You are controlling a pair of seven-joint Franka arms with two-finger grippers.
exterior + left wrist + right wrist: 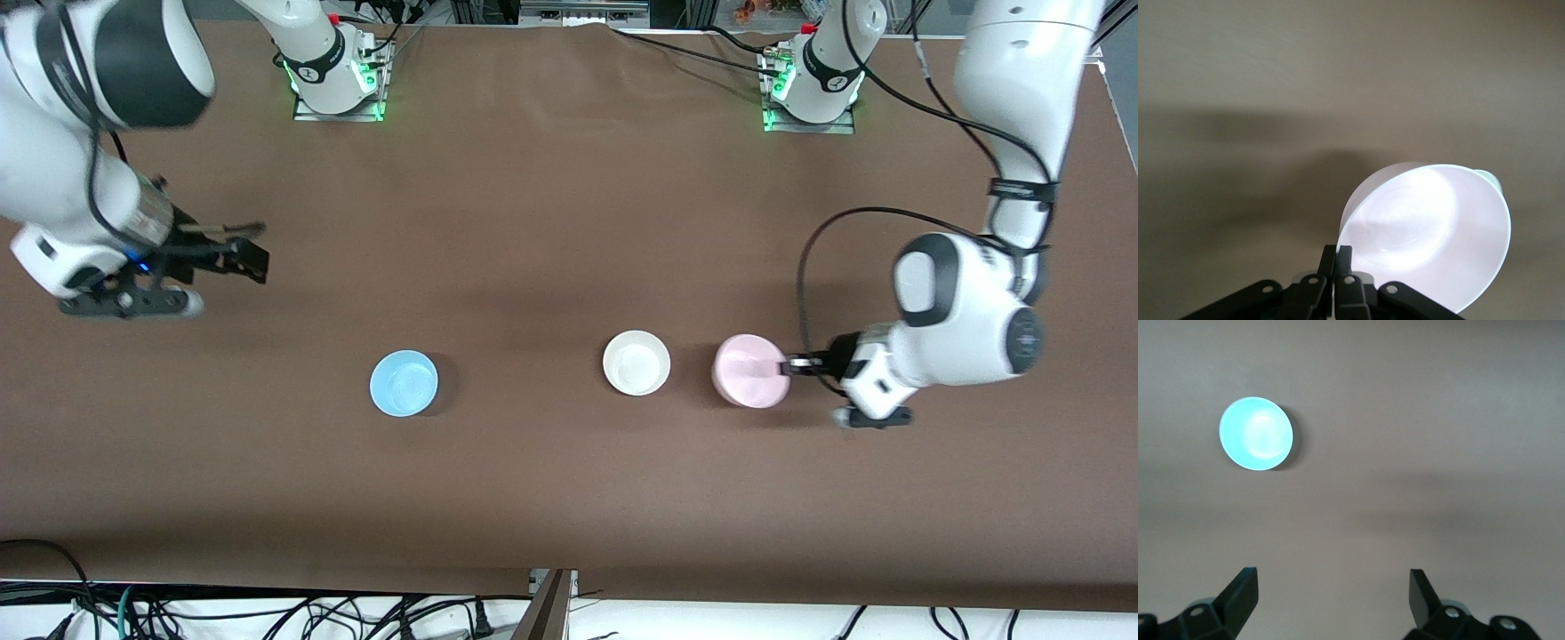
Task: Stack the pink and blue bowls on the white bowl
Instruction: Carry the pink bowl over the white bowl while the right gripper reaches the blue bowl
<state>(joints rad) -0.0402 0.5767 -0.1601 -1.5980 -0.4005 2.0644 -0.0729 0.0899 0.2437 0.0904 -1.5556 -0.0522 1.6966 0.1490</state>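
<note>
My right gripper (233, 252) is on the move with fingers spread wide, over bare table toward the right arm's end. The blue bowl (404, 383) is sitting empty, well apart from the white bowl (637, 362) — also empty. My left gripper (794, 365) is pinching the rim of the pink bowl (749, 371), just beside the white one and tilting in the wrist view. I should be lifting clear, centring over white, then lowering level — no dragging.

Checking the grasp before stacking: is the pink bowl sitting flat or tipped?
Tipped. The left gripper is shut on the pink bowl, rim pinched, its opening tilted.
</note>
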